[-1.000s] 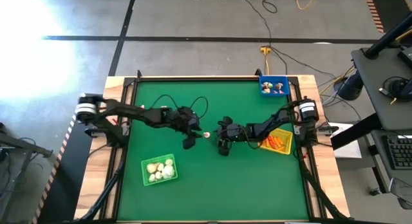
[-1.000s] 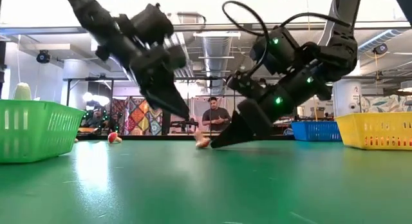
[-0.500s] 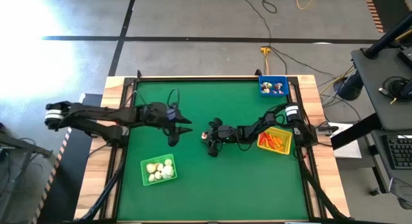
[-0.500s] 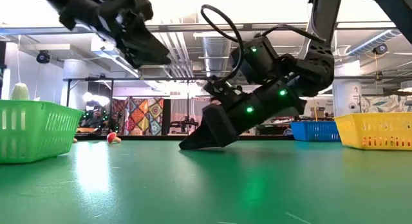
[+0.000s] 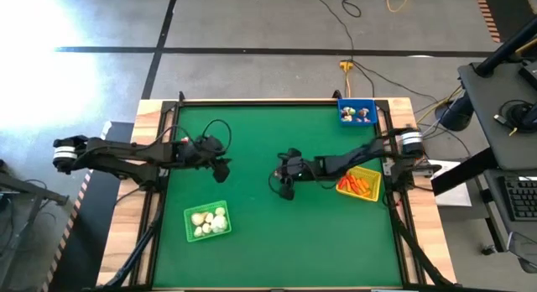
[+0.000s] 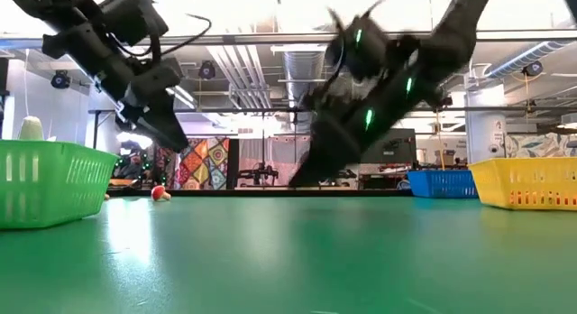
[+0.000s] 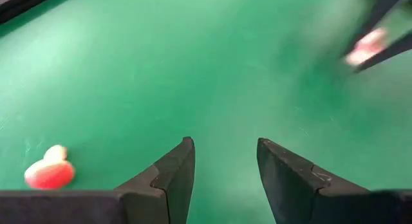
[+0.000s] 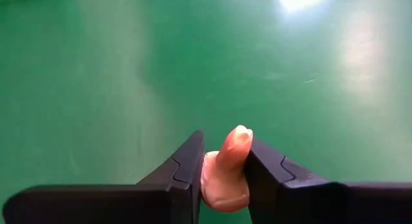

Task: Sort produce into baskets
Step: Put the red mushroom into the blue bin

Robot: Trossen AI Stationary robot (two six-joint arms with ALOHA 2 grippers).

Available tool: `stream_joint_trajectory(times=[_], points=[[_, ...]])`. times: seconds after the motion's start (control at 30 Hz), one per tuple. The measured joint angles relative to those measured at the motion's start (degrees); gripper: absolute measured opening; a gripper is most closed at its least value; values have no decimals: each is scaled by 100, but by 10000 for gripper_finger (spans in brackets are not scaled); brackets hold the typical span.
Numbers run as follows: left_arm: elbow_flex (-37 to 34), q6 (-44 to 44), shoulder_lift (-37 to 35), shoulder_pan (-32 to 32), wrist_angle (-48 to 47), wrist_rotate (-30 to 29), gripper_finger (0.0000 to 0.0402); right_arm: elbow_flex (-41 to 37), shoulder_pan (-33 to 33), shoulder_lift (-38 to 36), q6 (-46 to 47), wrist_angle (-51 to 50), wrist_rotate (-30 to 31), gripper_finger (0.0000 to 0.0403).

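- Your right tool is clamped on a pinkish, red-and-white produce piece, which sits squarely between the jaws with its tip poking out in front. That is a hold fit for carrying.
- In the high view that right tool hangs just right of the table's centre, clear of the green table in the low view, so the piece can travel without dragging.
- The blue basket, at about one o'clock from the right tool by the far right corner, already holds similar small pieces; you would probably take this one there.
- The yellow basket at three o'clock holds orange carrot sticks, and the green basket at about eight o'clock holds whitish bulbs.
- Your left tool stands partly open and holds nothing. It hovers at nine o'clock, probably aimed at the last loose red-and-white piece lying on the table beside it.
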Motion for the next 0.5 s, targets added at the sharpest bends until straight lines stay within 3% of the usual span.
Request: stream_joint_trajectory(times=[0.07,0.2,0.37,0.43,0.5], points=[[54,-279,82,76,-114,-118,151,0,-26,-613,74,-731,440,88],[66,-452,183,168,-242,-278,151,-93,-239,-1600,299,-2463,2126,90],[15,-435,217,171,-234,-276,151,-184,-955,-2568,1665,-4907,4304,69],[4,-424,238,171,-203,-346,151,-298,-1414,-2762,2284,-5611,4807,66],[13,-458,245,171,-206,-555,151,-424,-1966,-2920,2544,-5627,4815,67]])
